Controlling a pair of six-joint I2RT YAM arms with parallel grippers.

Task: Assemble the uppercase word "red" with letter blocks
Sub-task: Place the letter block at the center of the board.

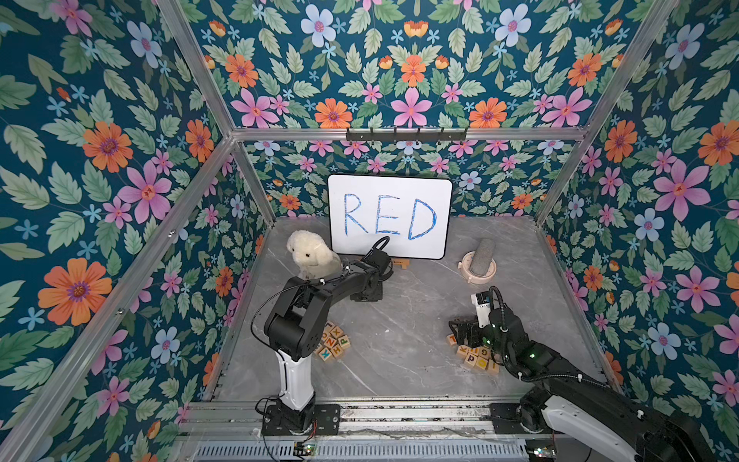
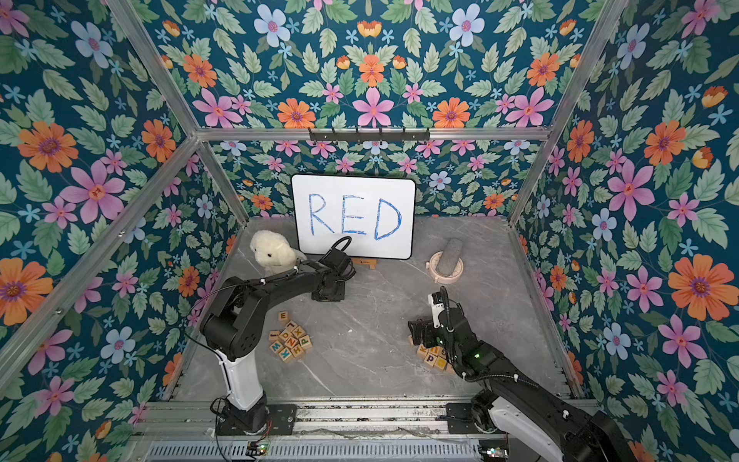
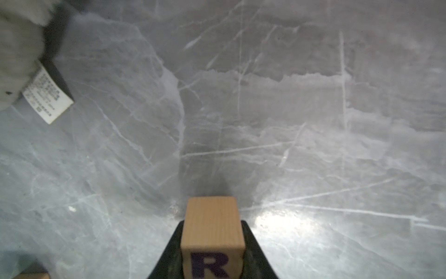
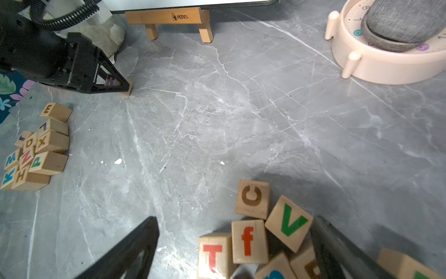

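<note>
Whiteboard (image 1: 390,188): "RED", blue handwriting. Wooden stand (image 4: 166,17): "Manes". Blocks, one letter each: R block (image 3: 212,232) purple; C block (image 4: 252,199) brown; f block (image 4: 249,241) and T block (image 4: 213,256) red; V block (image 4: 288,223) green; E block (image 4: 55,111) brown.

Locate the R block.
In the left wrist view, the R block is clamped in the left hand, low at the table's left rear, near the plush toy and the whiteboard's wooden stand.
</note>
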